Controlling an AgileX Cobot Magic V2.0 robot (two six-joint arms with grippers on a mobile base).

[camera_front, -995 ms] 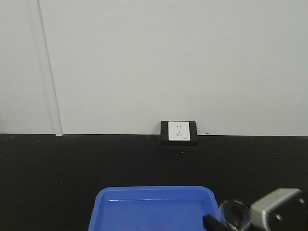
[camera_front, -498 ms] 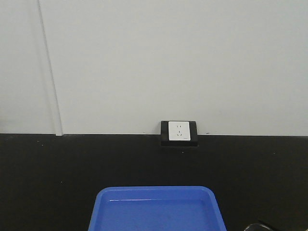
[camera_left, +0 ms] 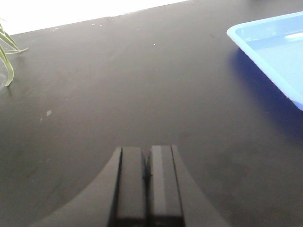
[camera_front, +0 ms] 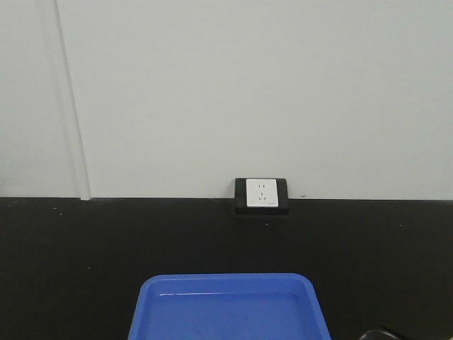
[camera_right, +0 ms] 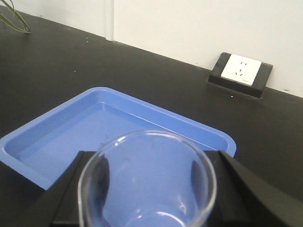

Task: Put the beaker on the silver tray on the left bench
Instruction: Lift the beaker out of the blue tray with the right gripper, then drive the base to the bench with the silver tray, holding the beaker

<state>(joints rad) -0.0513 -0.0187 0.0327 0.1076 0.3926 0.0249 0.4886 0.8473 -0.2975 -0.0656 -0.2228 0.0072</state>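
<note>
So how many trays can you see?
1. The blue tray lies on the black bench, in front of the wall socket. No silver tray shows; one may be out of view.

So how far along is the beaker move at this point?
Done: the right gripper has the beaker clamped between its fingers, near the blue tray. In hand: nothing shows whether it is lifted yet. Left: the whole carry and set-down, since the silver tray appears in no view. The left gripper is shut and empty over the black benchtop.
</note>
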